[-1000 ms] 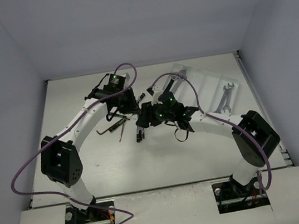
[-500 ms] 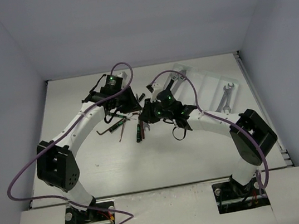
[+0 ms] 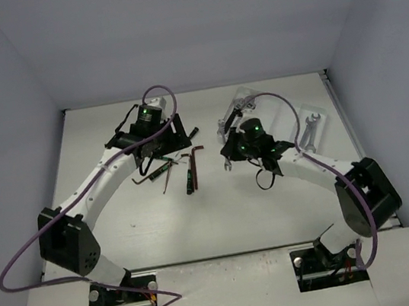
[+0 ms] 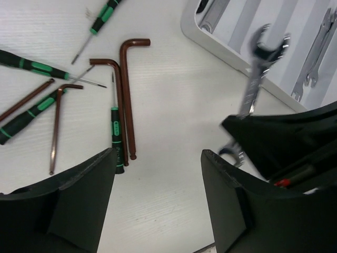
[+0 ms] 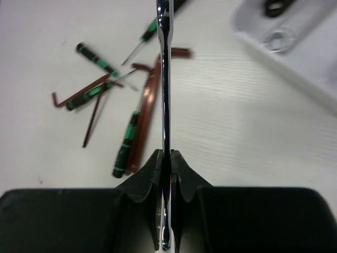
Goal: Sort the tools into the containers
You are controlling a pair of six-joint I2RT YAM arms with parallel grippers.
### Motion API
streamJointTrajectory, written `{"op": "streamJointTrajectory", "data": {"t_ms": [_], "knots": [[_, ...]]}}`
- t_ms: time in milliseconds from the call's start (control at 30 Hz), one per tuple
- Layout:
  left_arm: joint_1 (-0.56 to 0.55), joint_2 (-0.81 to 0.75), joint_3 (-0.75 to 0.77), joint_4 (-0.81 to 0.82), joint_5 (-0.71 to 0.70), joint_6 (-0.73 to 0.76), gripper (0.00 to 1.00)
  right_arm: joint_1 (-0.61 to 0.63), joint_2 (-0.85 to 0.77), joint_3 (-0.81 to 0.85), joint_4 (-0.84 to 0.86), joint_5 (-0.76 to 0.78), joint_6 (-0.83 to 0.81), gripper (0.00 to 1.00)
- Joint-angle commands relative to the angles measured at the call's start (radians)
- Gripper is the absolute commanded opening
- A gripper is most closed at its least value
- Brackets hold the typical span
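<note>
From above, the right gripper (image 3: 227,147) has its jaws clamped on a wrench (image 3: 221,127). It is held off the tabletop (image 3: 221,212), just beside the near-left corner of the tray (image 3: 323,114). Two other wrenches (image 3: 307,131) lie together in a right-hand compartment, so that is probably where this one belongs. Two adjustable wrenches lie side by side in a left-hand compartment. The left gripper (image 3: 164,147) hovers over the loose hex keys (image 3: 194,162) and screwdrivers (image 3: 162,171), well placed to take one next.

The left wrist view shows the left jaws standing apart with nothing between them. The hex keys (image 4: 126,95) and screwdrivers (image 4: 31,66) lie scattered and partly crossed on the bare surface below. On the right, the held wrench (image 4: 258,68) slants up out of the right gripper, its upper end over the tray's rim (image 4: 210,39).

In the right wrist view the wrench (image 5: 164,79) is seen edge-on, pinched flat near its lower end. Most of its length projects forward, which should let it be laid lengthwise into a long compartment. A corner of the tray (image 5: 295,58) sits at upper right, off the wrench's line, so a swing to the right seems needed.
</note>
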Motion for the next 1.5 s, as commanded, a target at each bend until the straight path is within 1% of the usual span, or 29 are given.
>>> {"op": "streamJointTrajectory", "data": {"t_ms": [0,100,200,267,400,533,600,667,700,767,833,900,1033,1067,1133,1167,1267,1333,1467], "knots": [[0.004,-0.143,-0.013,-0.01,-0.157,0.101,0.63,-0.207,-0.185,0.006,-0.148,0.193,-0.019,0.0],[0.003,-0.186,-0.081,-0.034,-0.211,0.149,0.64,-0.36,-0.229,0.001,-0.257,0.254,-0.056,0.0],[0.003,-0.247,-0.16,-0.056,-0.268,0.187,0.64,-0.546,-0.235,-0.008,-0.318,0.221,-0.084,0.0],[0.003,-0.305,-0.203,-0.065,-0.294,0.206,0.64,-0.632,-0.209,0.0,-0.323,0.207,-0.106,0.0],[0.004,-0.398,-0.286,-0.071,-0.333,0.242,0.65,-0.72,-0.114,0.064,-0.323,0.174,-0.136,0.0],[0.006,-0.493,-0.342,-0.094,-0.359,0.258,0.7,-0.739,0.037,0.145,-0.323,0.176,-0.131,0.05],[0.006,-0.529,-0.358,-0.103,-0.365,0.261,0.72,-0.739,0.078,0.174,-0.323,0.182,-0.136,0.07],[0.006,-0.554,-0.377,-0.113,-0.367,0.268,0.76,-0.738,0.116,0.204,-0.323,0.195,-0.139,0.17],[0.006,-0.568,-0.384,-0.116,-0.366,0.269,0.77,-0.737,0.132,0.221,-0.323,0.197,-0.141,0.21],[0.006,-0.592,-0.396,-0.123,-0.37,0.269,0.78,-0.737,0.149,0.238,-0.323,0.206,-0.144,0.36],[0.006,-0.611,-0.408,-0.13,-0.373,0.268,0.79,-0.737,0.143,0.238,-0.323,0.217,-0.142,0.44],[0.006,-0.625,-0.42,-0.145,-0.382,0.266,0.81,-0.716,0.118,0.232,-0.323,0.23,-0.148,0.46],[0.006,-0.653,-0.44,-0.159,-0.398,0.268,0.83,-0.592,0.023,0.239,-0.357,0.254,-0.188,0.46],[0.006,-0.659,-0.447,-0.159,-0.4,0.268,0.83,-0.552,0.004,0.244,-0.359,0.256,-0.194,0.46],[0.006,-0.664,-0.459,-0.159,-0.409,0.264,0.83,-0.421,-0.014,0.26,-0.367,0.262,-0.174,0.46],[0.006,-0.664,-0.462,-0.159,-0.412,0.263,0.83,-0.374,-0.011,0.267,-0.369,0.267,-0.154,0.46],[0.008,-0.661,-0.466,-0.159,-0.416,0.262,0.83,-0.243,0.027,0.292,-0.369,0.297,-0.111,0.45],[0.008,-0.662,-0.467,-0.158,-0.413,0.259,0.83,-0.134,0.09,0.339,-0.369,0.313,-0.078,0.44],[0.009,-0.666,-0.465,-0.161,-0.403,0.257,0.83,0.006,0.238,0.463,-0.366,0.306,-0.067,0.44]]}}
